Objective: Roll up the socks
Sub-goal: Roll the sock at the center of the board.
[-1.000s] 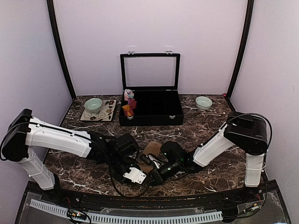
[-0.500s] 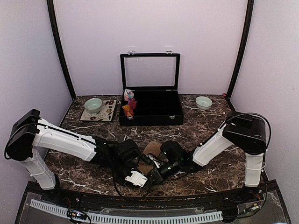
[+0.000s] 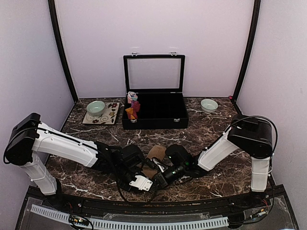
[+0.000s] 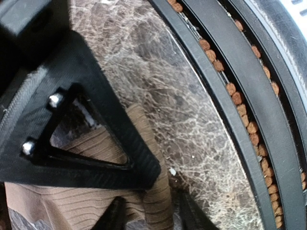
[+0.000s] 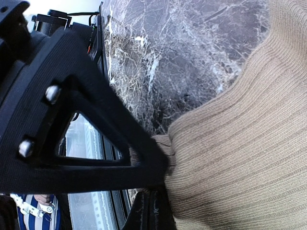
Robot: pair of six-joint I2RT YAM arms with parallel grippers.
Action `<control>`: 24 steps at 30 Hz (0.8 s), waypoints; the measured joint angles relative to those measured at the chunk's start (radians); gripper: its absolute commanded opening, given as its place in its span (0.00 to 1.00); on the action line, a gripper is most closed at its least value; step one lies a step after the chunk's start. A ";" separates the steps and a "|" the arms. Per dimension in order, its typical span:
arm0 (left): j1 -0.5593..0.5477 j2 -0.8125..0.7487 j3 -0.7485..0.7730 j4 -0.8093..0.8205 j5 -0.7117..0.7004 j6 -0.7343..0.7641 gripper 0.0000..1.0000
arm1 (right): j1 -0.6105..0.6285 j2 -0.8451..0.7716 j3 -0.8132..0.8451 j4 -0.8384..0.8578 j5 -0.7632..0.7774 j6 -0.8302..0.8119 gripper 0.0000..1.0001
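Right gripper: jaws together, with the ribbed edge of the tan sock nipped at the tips.
Left gripper: 1 finger lies across the same sock. The jaws stand apart, not closed on it.
Both grippers, place: tip to tip, low over the marble table, at the centre near its front edge.
Change since 1 s ago: the left arm reaches further toward the centre and its wrist sits lower, closer to the front edge. The right arm has barely shifted.
Change since 0.5 s ago: next to none in either arm.
Top view only: part of the tan sock pokes out behind the 2 wrists, with the rest hidden under them. The black case, lid up, stands at the back. A green bowl sits on a patterned mat to the left of the case, and a small bowl to its right.
Left wrist only: a narrow fold of the sock runs on past the fingertip toward the front rail.
Right wrist only: the fabric is gathered into a pucker where the fingers meet.
Tan sock, look: plain tan-brown ribbed knit, lying on the table, partly folded, not rolled into a bundle.
Red-maroon sock: at the left end of the black case, with orange showing beside it, well apart from both grippers.
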 measured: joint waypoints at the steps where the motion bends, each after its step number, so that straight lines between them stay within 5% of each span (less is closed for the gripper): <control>1: -0.003 -0.005 0.000 -0.001 0.000 -0.005 0.25 | 0.000 0.000 -0.002 0.003 0.000 0.003 0.00; 4: -0.007 -0.013 0.000 -0.004 0.003 -0.018 0.16 | 0.000 0.001 -0.005 0.010 0.001 0.010 0.00; 16: -0.015 -0.002 -0.001 -0.008 0.005 -0.058 0.21 | 0.000 0.001 -0.016 0.039 0.012 0.032 0.00; 19: -0.015 0.016 -0.001 0.000 0.001 -0.065 0.02 | 0.000 0.001 -0.019 0.047 0.015 0.036 0.00; 24: -0.015 0.024 0.001 0.009 -0.003 -0.071 0.00 | 0.000 0.000 -0.023 0.052 0.019 0.037 0.00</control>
